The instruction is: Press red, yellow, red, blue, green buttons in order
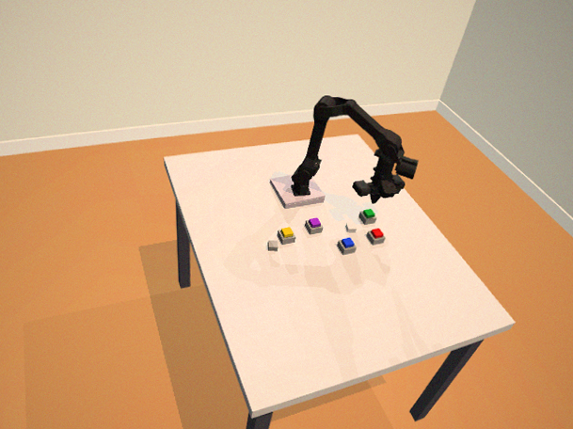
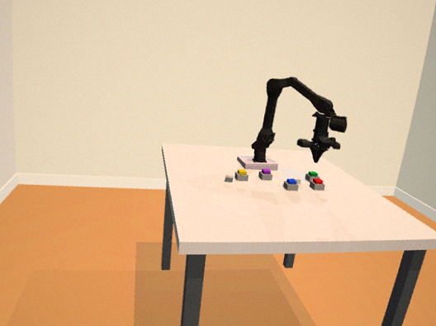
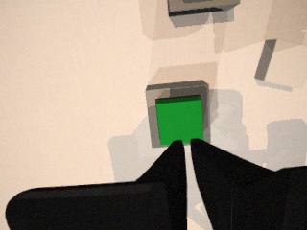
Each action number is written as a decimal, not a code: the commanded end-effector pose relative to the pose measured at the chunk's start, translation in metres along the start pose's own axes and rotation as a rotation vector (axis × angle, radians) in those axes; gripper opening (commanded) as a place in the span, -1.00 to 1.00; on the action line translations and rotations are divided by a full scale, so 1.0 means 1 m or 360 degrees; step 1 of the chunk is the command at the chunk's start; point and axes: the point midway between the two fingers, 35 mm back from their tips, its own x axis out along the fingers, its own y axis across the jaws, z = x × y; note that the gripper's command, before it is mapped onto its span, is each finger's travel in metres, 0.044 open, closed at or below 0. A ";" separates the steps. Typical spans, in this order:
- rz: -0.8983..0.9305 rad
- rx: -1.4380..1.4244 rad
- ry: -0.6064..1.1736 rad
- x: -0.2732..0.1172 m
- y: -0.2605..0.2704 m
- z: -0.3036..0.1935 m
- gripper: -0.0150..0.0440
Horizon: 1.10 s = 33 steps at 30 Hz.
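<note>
Green button uncovered beneath a closed black tool

The green button [image 1: 368, 213] [image 2: 312, 174] [image 3: 180, 121] has a bright, flat, square cap standing proud of a grey square housing. It sits on the pale surface [image 1: 377, 296] [image 2: 307, 223] [image 3: 62, 96], just behind the red button [image 1: 377, 234] [image 2: 318, 181] as the exterior view shows it. The red cap is raised as well. The blue button [image 1: 347, 242] [image 2: 291, 182] stands near the red one, its cap also up. Farther toward the arm's other side are the purple button [image 1: 314, 222] [image 2: 266, 171] and the yellow button [image 1: 287, 232] [image 2: 241, 172], both raised in matching grey housings. A small grey block [image 1: 272, 245] [image 2: 229, 178] lies just beside the yellow button, and a pale block [image 1: 351, 227] lies between the blue and green ones.

The tool [image 1: 375, 200] [image 2: 315, 161] [image 3: 186, 148] points downward above the green button, apart from it. Its fingers are together but for a narrow gap at the tips, with nothing clamped between them, and they touch no button.
</note>
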 end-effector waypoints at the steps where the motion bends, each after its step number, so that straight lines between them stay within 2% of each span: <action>1: -0.0011 0.0006 0.0016 0.021 -0.001 -0.003 -0.42; 33: -0.0011 0.0006 0.0016 0.055 -0.001 -0.004 -0.42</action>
